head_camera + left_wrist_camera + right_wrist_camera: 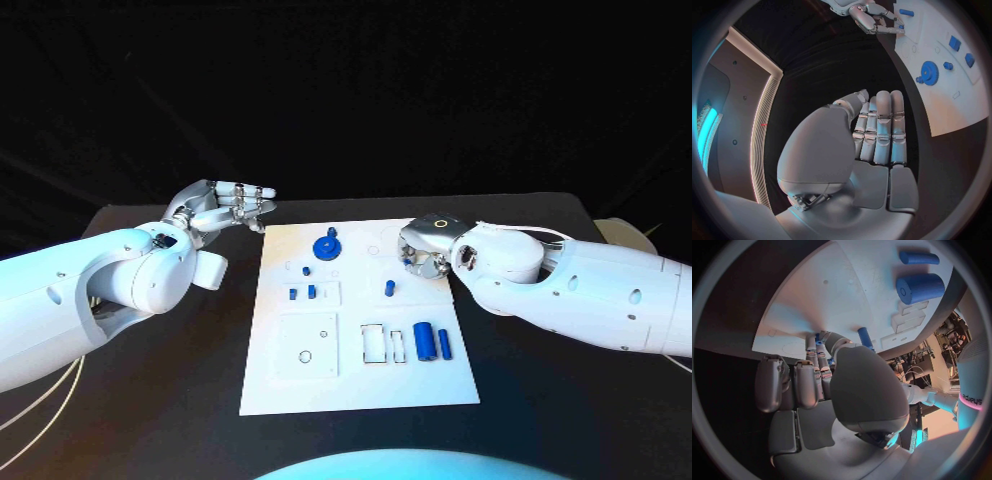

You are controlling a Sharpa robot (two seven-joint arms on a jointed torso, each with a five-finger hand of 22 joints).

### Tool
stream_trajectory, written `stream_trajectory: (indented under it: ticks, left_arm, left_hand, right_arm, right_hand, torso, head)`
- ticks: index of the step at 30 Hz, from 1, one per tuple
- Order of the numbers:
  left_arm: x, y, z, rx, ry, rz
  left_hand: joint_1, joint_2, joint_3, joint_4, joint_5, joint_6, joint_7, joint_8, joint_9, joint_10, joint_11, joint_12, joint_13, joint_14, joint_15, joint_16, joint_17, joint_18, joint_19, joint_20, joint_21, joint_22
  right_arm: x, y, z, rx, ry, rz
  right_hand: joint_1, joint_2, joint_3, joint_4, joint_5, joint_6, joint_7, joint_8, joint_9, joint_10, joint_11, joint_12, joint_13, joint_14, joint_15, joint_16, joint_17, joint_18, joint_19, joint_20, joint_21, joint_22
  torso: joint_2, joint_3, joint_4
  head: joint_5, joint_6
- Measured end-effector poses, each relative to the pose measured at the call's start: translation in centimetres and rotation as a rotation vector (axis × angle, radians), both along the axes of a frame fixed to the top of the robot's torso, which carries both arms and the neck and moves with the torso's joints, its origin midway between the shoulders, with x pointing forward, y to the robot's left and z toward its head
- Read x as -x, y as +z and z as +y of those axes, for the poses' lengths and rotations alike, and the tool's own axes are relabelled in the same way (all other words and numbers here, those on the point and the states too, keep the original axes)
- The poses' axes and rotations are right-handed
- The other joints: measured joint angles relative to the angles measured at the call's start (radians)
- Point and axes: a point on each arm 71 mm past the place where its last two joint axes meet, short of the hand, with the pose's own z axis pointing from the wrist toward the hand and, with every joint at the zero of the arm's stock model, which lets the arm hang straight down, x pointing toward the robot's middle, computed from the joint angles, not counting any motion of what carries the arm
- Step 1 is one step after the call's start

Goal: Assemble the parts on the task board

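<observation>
From the head view, the board [361,320] lay in the middle of the desk [548,380]. The gear [329,246] sat at its far end, a small pin [389,288] just right of the middle, two little blocks [302,293] left of it, and a fat cylinder [424,341] with a slimmer peg [446,343] near the right edge. Our right hand [426,248] hovered over the board's far right corner, close to the pin. Whether its fingers had closed on anything we could not tell from here. Our left hand [224,208] hung off the board's far left corner, holding nothing.

In the left wrist view, the left hand [876,132] had its fingers straight and side by side, nothing between them. The gear [929,73] stood on the board [961,110] well clear of it.

In the right wrist view, the right hand [826,370] reached towards the board [848,295], its fingertips [820,337] low over the surface beside the pin [865,337]. A speck of blue showed at the fingertips, but we could not say it was a held part.

We judged the step to be picking up the small blue part at the right fingertips. To do it well we should come down slowly, pinch the part across its width, and lift straight up so it did not roll. The left hand should keep off the board.
</observation>
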Motion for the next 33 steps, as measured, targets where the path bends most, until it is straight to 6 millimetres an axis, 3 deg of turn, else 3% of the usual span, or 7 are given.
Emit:
stream_trajectory:
  ticks: [10,12,20,33]
  left_arm:
    - [0.0,0.0,-0.1,0.001,-0.001,0.003]
    - [0.0,0.0,-0.1,0.001,-0.001,0.004]
    - [0.0,0.0,-0.1,0.000,-0.001,0.006]
    - [0.0,-0.1,0.0,-0.002,0.001,0.011]
  left_hand:
    - [0.000,0.000,-0.003,-0.003,0.000,0.000,0.000,0.000,0.000,-0.004,-0.003,0.004,0.001,0.000,0.000,-0.004,-0.002,0.000,0.000,0.000,-0.001,-0.001]
    - [0.000,0.000,-0.003,-0.003,0.000,0.000,0.000,0.000,-0.001,-0.007,0.000,0.004,0.001,0.000,0.000,-0.004,-0.003,0.000,0.000,0.000,-0.005,-0.001]
    - [0.004,0.004,-0.003,-0.003,0.000,0.000,0.000,0.000,-0.001,-0.007,0.000,0.004,0.001,0.000,0.000,-0.004,-0.002,0.000,0.000,0.000,-0.005,-0.002]
    - [0.004,0.004,-0.006,-0.006,0.000,-0.004,0.003,0.000,-0.002,-0.018,0.004,0.004,0.001,0.000,0.000,-0.008,-0.005,0.000,0.000,0.000,-0.005,-0.003]
  right_arm:
    - [0.0,-0.1,0.1,0.000,0.003,-0.003]
    - [0.1,-0.1,0.1,-0.002,0.003,-0.005]
    - [0.6,0.0,-0.3,-0.024,0.004,-0.019]
    - [1.4,1.9,-0.1,-0.087,0.027,-0.074]
  right_hand:
    - [-0.005,0.016,0.038,-0.027,-0.021,0.017,-0.003,0.005,0.005,0.015,-0.002,-0.012,-0.014,0.000,0.000,0.004,0.002,0.000,0.008,-0.001,0.018,0.000]
    - [-0.001,0.020,0.045,-0.030,-0.022,0.018,-0.003,0.005,0.006,0.015,-0.002,-0.018,-0.019,0.000,0.000,0.004,0.002,-0.015,0.011,-0.004,0.023,0.000]
    - [-0.005,0.024,0.051,-0.035,-0.017,0.023,-0.002,0.003,0.005,0.015,-0.001,-0.026,-0.025,0.000,0.000,0.004,0.002,-0.016,0.014,0.000,0.035,0.000]
    - [-0.005,0.023,0.058,-0.042,-0.017,0.023,-0.002,0.003,0.006,0.019,0.002,-0.027,-0.025,0.000,0.000,0.008,0.002,-0.016,0.021,0.000,0.046,0.001]
  torso:
    - [0.000,-0.0005,0.0001]
    - [0.000,-0.0006,0.0001]
    - [-0.001,-0.0006,0.0003]
    - [-0.001,-0.0006,0.0001]
  head:
    - [-0.002,-0.001]
    - [-0.002,-0.001]
    - [-0.002,0.001]
    - [-0.003,0.009]
